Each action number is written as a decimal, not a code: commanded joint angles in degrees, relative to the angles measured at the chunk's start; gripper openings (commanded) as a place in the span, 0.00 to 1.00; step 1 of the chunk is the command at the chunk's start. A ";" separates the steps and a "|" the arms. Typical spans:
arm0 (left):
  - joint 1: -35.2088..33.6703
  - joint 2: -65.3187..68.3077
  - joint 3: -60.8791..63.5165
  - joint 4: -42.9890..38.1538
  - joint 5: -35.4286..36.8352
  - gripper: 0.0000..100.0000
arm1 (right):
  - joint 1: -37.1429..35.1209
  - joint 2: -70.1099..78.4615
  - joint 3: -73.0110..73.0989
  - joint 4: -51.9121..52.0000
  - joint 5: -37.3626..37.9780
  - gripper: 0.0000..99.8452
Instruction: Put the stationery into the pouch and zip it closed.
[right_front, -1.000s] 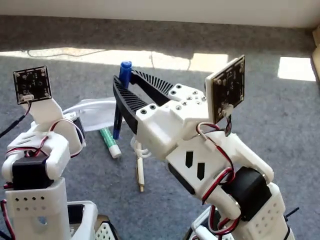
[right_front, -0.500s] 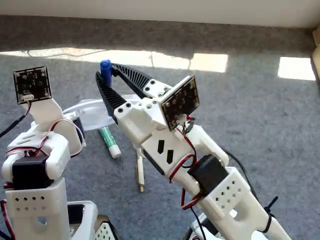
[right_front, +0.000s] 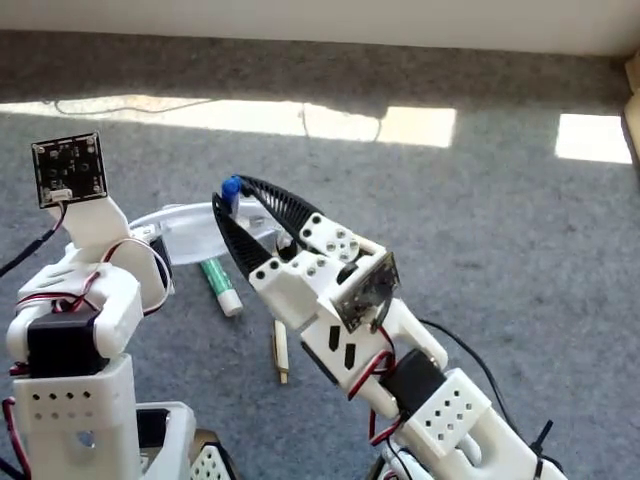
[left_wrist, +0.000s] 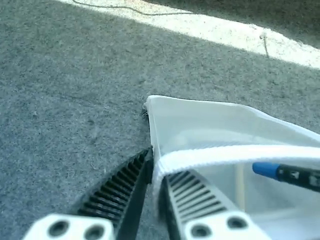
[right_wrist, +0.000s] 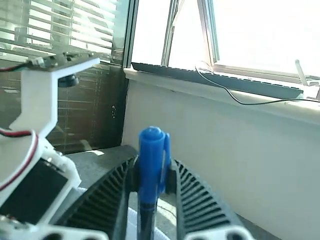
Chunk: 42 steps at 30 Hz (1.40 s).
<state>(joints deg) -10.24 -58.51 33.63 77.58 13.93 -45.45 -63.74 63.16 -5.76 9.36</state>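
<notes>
A white translucent pouch (left_wrist: 210, 120) lies on the grey carpet with its mouth held up. My left gripper (left_wrist: 154, 165) is shut on the pouch's zip rim (left_wrist: 220, 154). My right gripper (right_front: 232, 195) is shut on a blue pen (right_front: 231, 188), held over the pouch (right_front: 185, 222). In the left wrist view the pen's lower end (left_wrist: 287, 175) pokes in at the pouch mouth. The right wrist view has the pen's cap (right_wrist: 150, 145) upright between the black fingers of the right gripper (right_wrist: 151, 167). A green marker (right_front: 218, 285) and a thin beige stick-like item (right_front: 281, 350) lie on the carpet beside the pouch.
The left arm (right_front: 90, 300) stands at the near left, clear of the right arm's wrist. Grey carpet (right_front: 500, 230) stretches open to the right and behind. A sunlit strip (right_front: 300, 118) and a thin cable (right_front: 120, 103) lie at the far side.
My right arm has swung left and come down with the blue pen, from upright above the carpet to the pouch mouth. The left arm has stayed put.
</notes>
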 joint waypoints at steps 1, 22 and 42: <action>0.48 0.04 -0.66 -0.35 0.35 0.01 | -0.40 -4.35 2.77 -1.54 0.79 0.01; 0.48 0.04 -0.66 -0.35 0.35 0.01 | -4.53 -5.23 8.40 -1.10 0.79 0.08; 0.48 -0.04 0.31 -0.35 0.35 0.01 | 0.13 -5.49 7.87 0.22 0.53 0.13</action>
<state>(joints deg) -10.51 -58.51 34.59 77.58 13.93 -48.26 -67.60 72.13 -5.76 9.54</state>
